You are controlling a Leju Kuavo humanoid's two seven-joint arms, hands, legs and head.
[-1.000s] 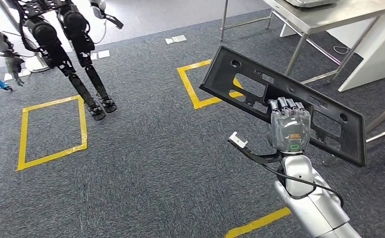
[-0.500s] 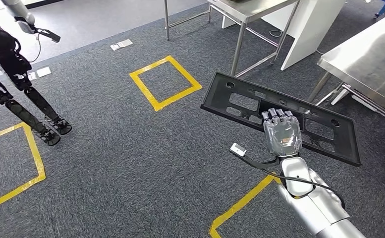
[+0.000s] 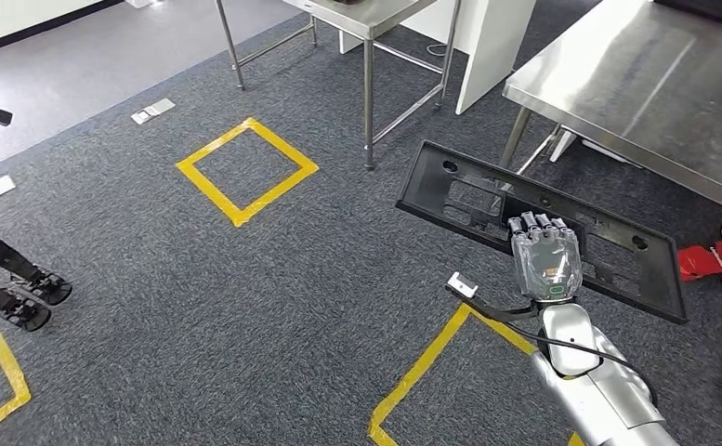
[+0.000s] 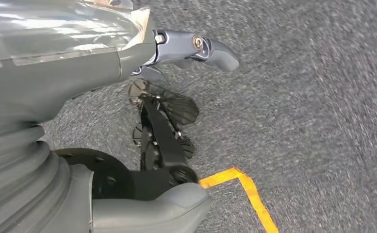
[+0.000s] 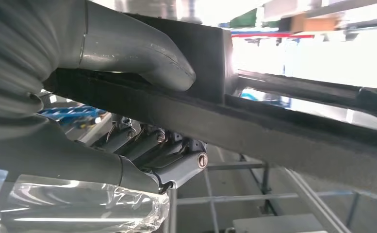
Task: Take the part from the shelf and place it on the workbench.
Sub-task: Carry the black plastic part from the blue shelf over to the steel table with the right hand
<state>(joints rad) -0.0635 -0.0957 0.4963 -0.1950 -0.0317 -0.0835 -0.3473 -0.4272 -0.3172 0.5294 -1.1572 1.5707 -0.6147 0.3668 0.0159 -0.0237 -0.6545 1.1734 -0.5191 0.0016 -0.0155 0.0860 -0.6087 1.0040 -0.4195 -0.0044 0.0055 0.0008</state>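
Observation:
The part is a long black plastic panel (image 3: 468, 190) with several cut-outs. It hangs aslant above the carpet in the head view, gripped at its near edge by my right hand (image 3: 544, 260). In the right wrist view the grey thumb (image 5: 142, 53) lies over one face of the panel (image 5: 273, 126) and the dark fingers (image 5: 176, 160) curl under the other. A steel workbench (image 3: 636, 102) stands at the far right, just beyond the panel. My left hand (image 4: 128, 73) hangs over the carpet and holds nothing, its fingers apart.
A second steel table (image 3: 366, 19) on thin legs and a white cabinet (image 3: 487, 46) stand ahead. Yellow tape outlines (image 3: 245, 167) mark the grey carpet, with another outline (image 3: 431, 362) near my arm. Another robot's dark legs (image 3: 13, 279) stand at the left. A red object (image 3: 710, 260) lies under the workbench.
The whole view has swung, so the camera has turned: the other robot slid off to the left and the steel workbench came in at the right. My right hand kept hold of the panel.

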